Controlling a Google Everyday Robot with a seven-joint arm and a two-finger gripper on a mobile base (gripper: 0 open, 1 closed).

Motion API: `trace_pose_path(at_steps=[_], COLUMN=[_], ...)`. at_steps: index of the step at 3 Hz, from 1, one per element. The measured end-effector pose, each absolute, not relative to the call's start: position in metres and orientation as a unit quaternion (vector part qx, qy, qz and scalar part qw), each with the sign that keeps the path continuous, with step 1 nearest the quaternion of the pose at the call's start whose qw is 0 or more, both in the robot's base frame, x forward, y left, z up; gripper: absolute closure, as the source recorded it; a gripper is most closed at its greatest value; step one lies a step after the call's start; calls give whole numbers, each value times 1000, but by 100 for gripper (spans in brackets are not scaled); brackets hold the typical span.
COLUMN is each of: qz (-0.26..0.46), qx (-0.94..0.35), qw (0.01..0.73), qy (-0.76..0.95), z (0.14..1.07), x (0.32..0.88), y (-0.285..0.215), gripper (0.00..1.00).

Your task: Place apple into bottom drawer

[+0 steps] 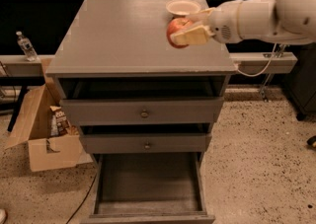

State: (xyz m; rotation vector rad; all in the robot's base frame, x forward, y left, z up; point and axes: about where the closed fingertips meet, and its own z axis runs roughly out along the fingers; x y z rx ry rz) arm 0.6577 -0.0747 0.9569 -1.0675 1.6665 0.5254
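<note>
The one gripper (191, 26) reaches in from the right and is closed on the one apple (174, 30), with one pale finger above it and one below. It holds the apple over the right rear part of the bench (123, 40), just in front of the single cream bowl (182, 7), and to the left the grey top lies open up to its front edge. The bench has three drawers: two shallow drawers (144, 113) with knobs, pulled out only a little, and under them the bottom drawer (148, 181), pulled far out.
</note>
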Motion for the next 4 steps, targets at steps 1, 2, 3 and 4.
trace_pose_path(at_steps=[1,2,3,4], qz=[202,203,217,221], qx=[-462,-463,-477,-486], qw=[528,528,517,509], qy=[683,682,677,675], z=[957,957,945,918], x=[651,651,626,570], y=[-87,-86,-79,-66], gripper=[100,100,100,100])
